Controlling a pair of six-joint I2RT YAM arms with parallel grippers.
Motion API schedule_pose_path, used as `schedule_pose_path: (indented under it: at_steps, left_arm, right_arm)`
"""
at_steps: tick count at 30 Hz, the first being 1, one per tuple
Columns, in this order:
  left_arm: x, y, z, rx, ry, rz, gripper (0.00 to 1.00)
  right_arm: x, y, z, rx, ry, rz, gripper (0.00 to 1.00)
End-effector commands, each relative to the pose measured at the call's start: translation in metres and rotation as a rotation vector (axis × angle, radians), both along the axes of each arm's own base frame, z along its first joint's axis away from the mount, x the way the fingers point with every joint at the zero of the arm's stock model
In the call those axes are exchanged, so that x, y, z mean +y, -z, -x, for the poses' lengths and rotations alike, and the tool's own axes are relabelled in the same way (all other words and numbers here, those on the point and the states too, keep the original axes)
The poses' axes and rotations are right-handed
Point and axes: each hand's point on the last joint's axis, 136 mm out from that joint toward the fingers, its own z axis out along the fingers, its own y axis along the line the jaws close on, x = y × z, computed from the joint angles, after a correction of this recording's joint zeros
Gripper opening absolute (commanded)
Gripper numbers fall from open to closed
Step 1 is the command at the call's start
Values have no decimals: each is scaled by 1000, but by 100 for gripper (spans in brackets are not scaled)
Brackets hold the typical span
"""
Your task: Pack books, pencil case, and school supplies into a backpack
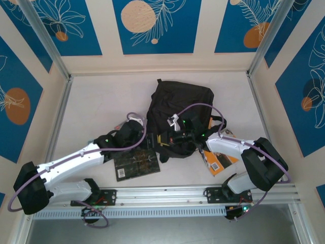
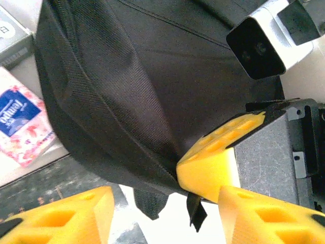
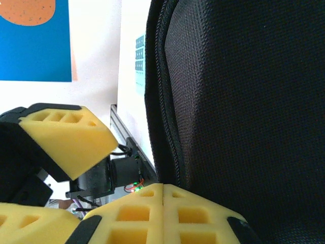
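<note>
Found the backpack [image 1: 183,101] slumped in the middle of the table [image 1: 96,101], a little toward the far wall, black fabric bulging and straps trailing at its right. Saw the left gripper [image 2: 165,197] pointing in from the left at the backpack's near hem, yellow fingers [image 2: 66,218] spread well apart with nothing gripped between them. Noted the hem and a short dangling strap end [image 2: 150,203] lying just beyond that gap, close to the tips but not inside them. Saw the right gripper [image 3: 162,187] set against the same near hem from the right, pads [image 3: 137,213] pressed flat together along one seam. Placed its tips right at the fabric edge, with the woven black side rising just beside them; could not tell of any fold pinched in that seam. Found the two grippers close together at the hem, one yellow finger of the left one sitting just left of the closed pair. Spotted the black book [image 1: 136,163] with gold patterning flat on the table on the near side of the backpack, beside the left arm [image 1: 76,160]. Saw an orange book [image 1: 221,163] lying partly under the right arm [image 1: 228,145], to the near right of the backpack. Noticed a blue-printed packet [image 2: 20,119] with pink flowers on the table just left of the backpack, outside it.
</note>
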Motion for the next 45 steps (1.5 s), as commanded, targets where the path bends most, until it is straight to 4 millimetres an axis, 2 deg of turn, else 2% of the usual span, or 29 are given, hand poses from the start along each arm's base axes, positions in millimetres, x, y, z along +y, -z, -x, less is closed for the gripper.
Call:
schedule_pose_path:
  at_steps: [1, 9, 17, 20, 24, 25, 31, 34, 37, 40, 43, 45]
  left_arm:
    - [-9, 2, -2, 3, 12, 58, 52]
    - [-19, 9, -3, 18, 32, 90, 39]
    - [-24, 10, -8, 3, 47, 67, 33]
    - [-27, 12, -11, 1, 53, 51, 26]
    - [-27, 10, -15, -22, 61, 20, 2]
    - [-26, 9, -16, -26, 62, 11, 0]
    - [-10, 1, -16, -71, 36, -36, 0]
    - [-1, -2, -14, -78, 27, -62, 0]
    - [6, -6, -11, -87, 22, -76, 0]
    - [10, -12, -10, -96, 27, -91, 0]
    - [9, -17, -10, -98, 47, -114, 0]
    - [7, -18, -11, -98, 56, -122, 0]
  right_arm:
    - [-1, 1, 6, 9, -8, -8, 0]
    - [-1, 3, 6, 20, -5, -7, 0]
    - [-1, 3, 6, 21, -8, -10, 0]
    - [-1, 3, 6, 24, -9, -9, 0]
    - [-1, 4, 6, 26, -10, -6, 0]
    - [-1, 5, 7, 29, -9, -1, 0]
    - [-9, 9, 4, 17, 17, 45, 0]
    - [-28, 6, -3, -26, 86, 154, 1]
    - [-64, 3, -11, -54, 226, 323, 31]
    - [-99, -7, -11, -79, 353, 422, 42]
    - [-127, -16, -4, -75, 444, 475, 48]
    - [-137, -16, 3, -32, 467, 479, 49]
